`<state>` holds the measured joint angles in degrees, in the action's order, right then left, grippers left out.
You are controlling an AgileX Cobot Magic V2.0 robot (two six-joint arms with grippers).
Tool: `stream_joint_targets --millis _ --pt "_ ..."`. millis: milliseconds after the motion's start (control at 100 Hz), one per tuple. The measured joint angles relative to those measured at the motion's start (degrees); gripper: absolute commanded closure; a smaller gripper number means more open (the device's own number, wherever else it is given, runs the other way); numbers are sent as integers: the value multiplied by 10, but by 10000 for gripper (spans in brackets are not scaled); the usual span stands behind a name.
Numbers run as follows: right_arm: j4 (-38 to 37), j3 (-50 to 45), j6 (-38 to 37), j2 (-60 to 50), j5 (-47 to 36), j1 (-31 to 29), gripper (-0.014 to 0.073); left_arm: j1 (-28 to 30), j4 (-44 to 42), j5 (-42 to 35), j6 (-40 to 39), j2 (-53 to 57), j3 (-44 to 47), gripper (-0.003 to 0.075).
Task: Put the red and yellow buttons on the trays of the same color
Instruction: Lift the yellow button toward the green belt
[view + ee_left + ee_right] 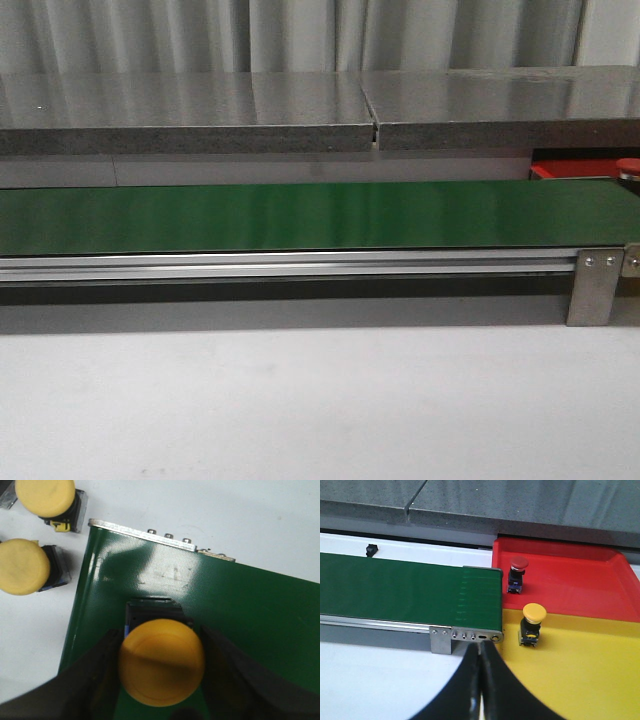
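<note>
In the left wrist view, the left gripper [161, 680] has its fingers [95, 675] spread to either side of a yellow button [161, 662] that sits on the green belt [260, 615] near its end. Whether the pads touch the cap I cannot tell. This button has a broad yellow domed cap over a dark squarish base. Just off the belt, two more yellow buttons [24, 566] lie on the white counter [225, 515], not yet sorted.

In the right wrist view, the right gripper [481, 680] has its fingers pressed together, empty, hovering over the counter near the belt's other end. Past it, the yellow tray [580, 680] already carries one yellow button [534, 612] near its edge, and the red tray [570, 580] behind it carries one red button [519, 563], both upright on dark bases.

So I judge the task partly done: one of each colour placed, at least three yellow ones left.

The front view shows the belt bare along its middle, with a grey shelf [300, 110] behind.
</note>
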<state>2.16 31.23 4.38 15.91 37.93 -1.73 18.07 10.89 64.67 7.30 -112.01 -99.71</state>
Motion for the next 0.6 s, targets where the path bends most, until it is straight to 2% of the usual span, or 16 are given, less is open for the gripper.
stream_joint_targets --millis 80,150,400,600 --pt "0 0 0 0 0 0 717 -3 0 -1 0 0 0 234" --pt "0 0 0 0 0 0 717 -3 0 -2 0 0 0 158" --pt "0 0 0 0 0 0 717 -3 3 -16 -1 0 -12 153" --pt "0 0 0 0 0 0 717 18 10 -36 -73 0 -61 153"
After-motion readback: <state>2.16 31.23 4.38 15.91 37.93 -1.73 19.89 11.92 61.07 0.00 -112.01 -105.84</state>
